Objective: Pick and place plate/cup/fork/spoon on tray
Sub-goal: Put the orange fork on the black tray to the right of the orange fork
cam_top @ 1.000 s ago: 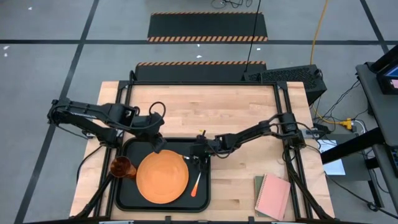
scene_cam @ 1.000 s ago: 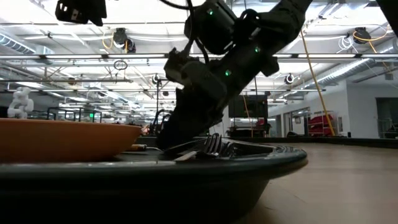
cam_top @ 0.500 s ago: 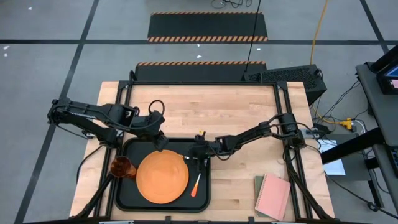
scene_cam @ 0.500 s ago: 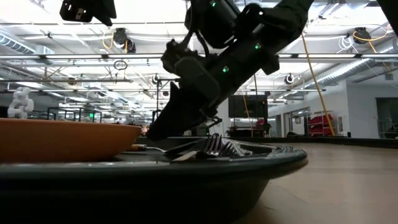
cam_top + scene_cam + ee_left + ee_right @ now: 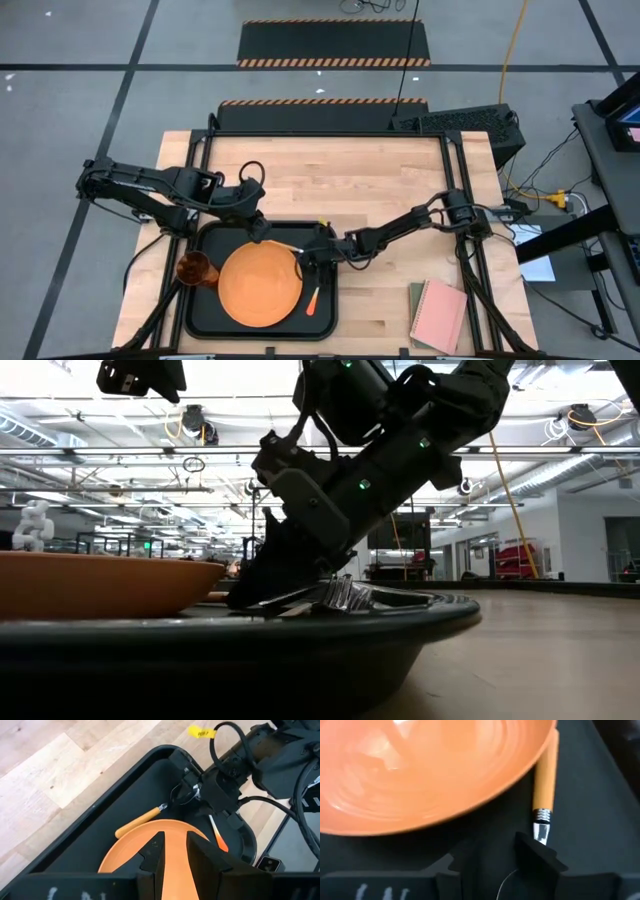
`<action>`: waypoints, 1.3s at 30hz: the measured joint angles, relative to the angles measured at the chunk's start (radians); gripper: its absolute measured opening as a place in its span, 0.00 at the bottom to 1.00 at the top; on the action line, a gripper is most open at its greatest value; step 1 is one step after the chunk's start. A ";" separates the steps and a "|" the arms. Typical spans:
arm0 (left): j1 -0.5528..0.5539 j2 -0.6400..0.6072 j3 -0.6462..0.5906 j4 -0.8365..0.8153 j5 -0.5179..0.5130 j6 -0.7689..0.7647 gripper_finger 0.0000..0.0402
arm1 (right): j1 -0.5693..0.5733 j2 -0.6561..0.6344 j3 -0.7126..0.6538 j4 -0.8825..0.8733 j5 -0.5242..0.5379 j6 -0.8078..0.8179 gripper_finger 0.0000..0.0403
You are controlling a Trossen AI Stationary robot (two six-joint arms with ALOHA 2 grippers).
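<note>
On the wooden table lies the black tray (image 5: 200,325). It carries the orange plate (image 5: 260,287), the amber cup (image 5: 196,268) at its left rim, and the fork (image 5: 314,297) right of the plate. The spoon (image 5: 137,822) lies by the plate's far rim, orange-yellow handle (image 5: 545,775) toward the left. My right gripper (image 5: 303,262) reaches low over the spoon's silver end, fingers apart (image 5: 490,855). My left gripper (image 5: 175,852) hangs open above the tray's far left, with nothing between its fingers. My right gripper slants down from the table's right over the spoon's silver neck (image 5: 541,831), which runs under one finger (image 5: 535,852). That finger hides the spot, so I cannot tell whether it touches the spoon. The spoon lies flat on the tray.
A pink notebook (image 5: 440,315) lies at the table's near right corner. Bare wood (image 5: 330,170) covers the far half of the table. The tray's raised rim (image 5: 420,610) fills the foreground of the low view.
My right gripper has moved down and toward the table's near left, closer to the plate's rim and the tray floor. My left gripper has kept still.
</note>
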 joint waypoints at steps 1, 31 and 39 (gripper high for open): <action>0.000 0.000 0.000 0.000 0.000 0.001 0.20 | -0.002 -0.005 -0.001 -0.006 0.010 0.000 0.30; 0.000 0.000 0.000 -0.001 0.000 0.061 0.20 | -0.052 -0.016 -0.002 -0.037 0.099 0.031 0.35; 0.000 0.000 0.000 -0.001 -0.001 0.078 0.20 | -0.054 -0.010 -0.002 -0.033 0.106 0.070 0.18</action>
